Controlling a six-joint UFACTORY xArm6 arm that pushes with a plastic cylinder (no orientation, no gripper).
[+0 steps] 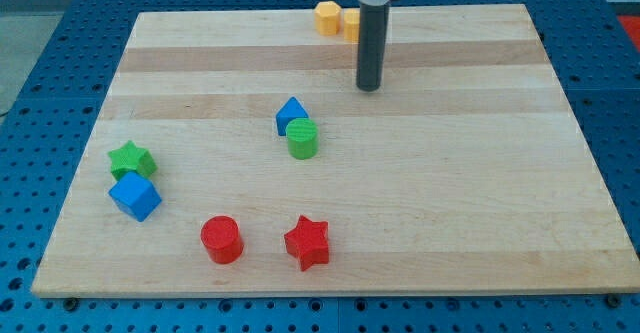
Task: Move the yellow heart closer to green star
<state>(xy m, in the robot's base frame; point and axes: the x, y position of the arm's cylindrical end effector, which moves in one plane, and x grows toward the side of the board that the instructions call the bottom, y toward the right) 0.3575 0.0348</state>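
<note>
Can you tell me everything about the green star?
The green star is a small, chunky block, bright green with stubby points, lying flat on the wooden board near the view's left edge. A blue cube sits just below it, seemingly touching. My tip is far away, toward the view's top.

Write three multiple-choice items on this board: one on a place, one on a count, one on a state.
1. Where is the green star-shaped block?
A. the view's left
B. the view's top right
C. dead centre

2. How many red blocks lie on the wooden board?
A. one
B. two
C. four

3. My tip is
A. pressed against the star
B. touching no block
C. on the red cylinder

Key: 1 A, it sits beside the blue cube. 2 B, a red cylinder and a red star. 3 B, it stands on bare wood below the yellow blocks.
</note>
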